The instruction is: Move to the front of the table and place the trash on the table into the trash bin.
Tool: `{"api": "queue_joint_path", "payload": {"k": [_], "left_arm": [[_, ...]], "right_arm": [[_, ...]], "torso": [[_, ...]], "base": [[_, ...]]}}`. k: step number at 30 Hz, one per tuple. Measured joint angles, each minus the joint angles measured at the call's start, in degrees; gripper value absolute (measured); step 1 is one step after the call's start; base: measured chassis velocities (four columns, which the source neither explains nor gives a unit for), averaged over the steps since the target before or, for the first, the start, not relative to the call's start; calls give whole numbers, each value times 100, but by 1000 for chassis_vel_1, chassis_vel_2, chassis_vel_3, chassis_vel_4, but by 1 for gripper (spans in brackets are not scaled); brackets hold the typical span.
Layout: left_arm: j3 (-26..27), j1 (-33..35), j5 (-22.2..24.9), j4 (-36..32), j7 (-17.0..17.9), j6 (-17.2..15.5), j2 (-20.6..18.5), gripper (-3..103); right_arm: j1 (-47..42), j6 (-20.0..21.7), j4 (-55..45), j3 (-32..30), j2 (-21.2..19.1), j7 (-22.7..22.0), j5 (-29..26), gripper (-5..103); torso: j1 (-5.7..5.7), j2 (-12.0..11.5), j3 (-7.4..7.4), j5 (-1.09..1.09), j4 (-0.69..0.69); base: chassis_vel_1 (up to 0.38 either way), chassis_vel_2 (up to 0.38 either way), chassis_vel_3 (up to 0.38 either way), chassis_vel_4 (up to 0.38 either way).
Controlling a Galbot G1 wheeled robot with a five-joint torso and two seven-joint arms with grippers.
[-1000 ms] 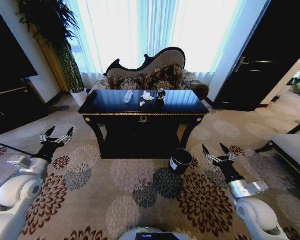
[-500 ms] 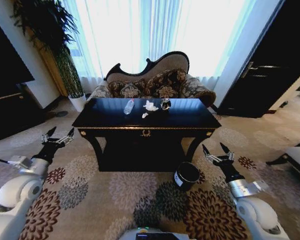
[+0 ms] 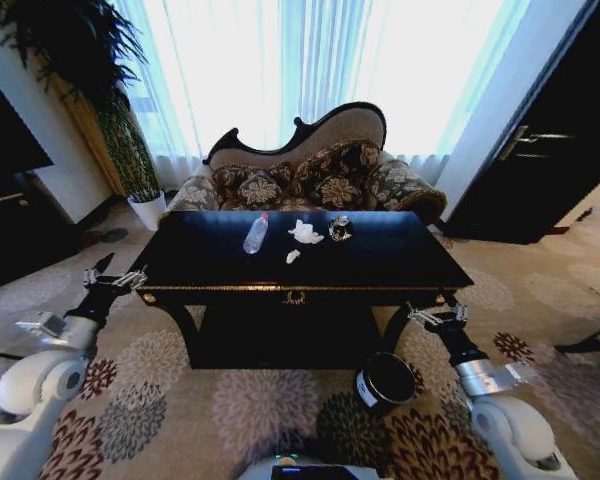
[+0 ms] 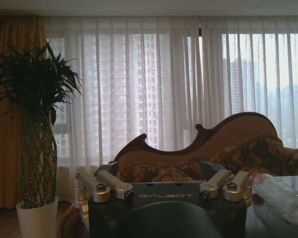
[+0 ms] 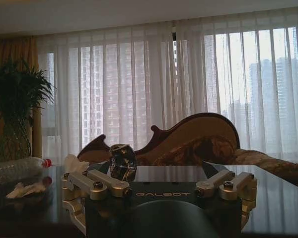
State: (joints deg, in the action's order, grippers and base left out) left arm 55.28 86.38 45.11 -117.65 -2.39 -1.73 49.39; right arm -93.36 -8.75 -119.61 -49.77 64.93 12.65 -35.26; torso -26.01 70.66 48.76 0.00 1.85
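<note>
You're nosing up to the table [image 3: 380,262], trash [image 3: 304,232] mid-top toward the far edge, trash bin [image 3: 384,380] near your right gripper [image 3: 435,314], both it and left gripper [image 3: 113,276] spread wide — creep closer and those fingers will pass over the front rail.

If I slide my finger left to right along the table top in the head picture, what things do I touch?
Clear plastic bottle → small white paper scrap → bigger white paper wad → shiny dark-and-silver piece, all on the black table.

Glossy black wooden table [image 3: 380,262]; crumpled, seemingly paper trash [image 3: 304,233].
</note>
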Motion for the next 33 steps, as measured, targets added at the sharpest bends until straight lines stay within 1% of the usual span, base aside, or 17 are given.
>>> {"api": "queue_joint_path", "payload": {"k": [3, 4, 7, 10, 11, 15, 16, 17, 18, 20, 21, 24, 25, 28, 29, 32, 33], "left_arm": [[-55, 0, 25, 2, 16, 1, -26, 92], [-95, -2, 46, 5, 16, 2, -47, 90], [-209, -40, 63, 16, -17, 2, -98, 92], [-689, -341, -2, 65, -33, -88, -217, 93], [-689, -341, -2, 65, -33, -88, -217, 93], [-1345, -780, 22, 67, 7, -272, -411, 93], [-1345, -780, 22, 67, 7, -272, -411, 93], [-1459, -835, 64, 50, 28, -307, -439, 96], [-1735, -1010, 164, 53, 69, -379, -503, 94], [-2124, -1345, 297, 148, 132, -474, -584, 93], [-2124, -1345, 297, 148, 132, -474, -584, 93], [-2775, -2089, 610, 407, 264, -640, -671, 92], [-2775, -2089, 610, 407, 264, -640, -671, 92], [-3446, -2853, 673, 752, 353, -700, -733, 92], [-3446, -2853, 673, 752, 353, -700, -733, 92], [-3989, -3369, 772, 930, 422, -735, -711, 92], [-4074, -3433, 794, 941, 428, -745, -699, 92]], "right_arm": [[1, -37, -15, 35, 15, -7, -44, 100], [0, -59, -15, 42, 26, -5, -49, 100], [-5, -91, 2, 46, 42, 4, -45, 100], [-24, -137, 59, 54, 104, 22, -23, 100], [-24, -137, 59, 54, 104, 22, -23, 100], [46, -163, 112, 180, 70, 34, 36, 100], [46, -163, 112, 180, 70, 34, 36, 100], [85, -163, 130, 231, 38, 34, 46, 100], [107, -164, 152, 274, 25, 34, 63, 100], [98, -180, 179, 282, 36, 34, 78, 100], [98, -180, 179, 282, 36, 34, 78, 100], [76, -226, 243, 230, 43, 46, 82, 100], [76, -226, 243, 230, 43, 46, 82, 100], [97, -242, 286, 224, 29, 52, 86, 100], [97, -242, 286, 224, 29, 52, 86, 100], [125, -243, 291, 242, 45, 51, 102, 100], [126, -243, 291, 242, 54, 51, 103, 100]], "torso": [[0, 0, -1, -3, 2], [-1, 0, 0, -3, 2], [-6, -2, 2, -1, 0], [-2, -2, 1, -2, 0], [-2, -2, 1, -2, 0], [9, 3, -3, -1, 5], [9, 3, -3, -1, 5], [8, 3, -3, -1, 0], [7, 3, -2, 0, -2], [2, 1, 0, -2, -1], [2, 1, 0, -2, -1], [-2, -1, 1, -2, 2], [-2, -1, 1, -2, 2], [1, 0, 0, 1, 1], [1, 0, 0, 1, 1], [1, 0, 0, 0, 2], [1, 0, 0, 0, 2]], "base": [[-201, 192, 200, -172], [-118, 148, 185, -171], [-90, 126, 67, -95], [0, 0, 0, 0], [0, 0, 0, 0], [6, -9, -14, 5], [24, -36, -55, 22], [13, -48, -55, 22], [0, 0, 0, 0], [0, 0, 0, 0], [0, 0, 0, 0], [0, 0, 0, 0], [0, 0, 0, 0], [0, 0, 0, 0], [0, 0, 0, 0], [0, 0, 0, 0], [0, 0, 0, 0]]}}
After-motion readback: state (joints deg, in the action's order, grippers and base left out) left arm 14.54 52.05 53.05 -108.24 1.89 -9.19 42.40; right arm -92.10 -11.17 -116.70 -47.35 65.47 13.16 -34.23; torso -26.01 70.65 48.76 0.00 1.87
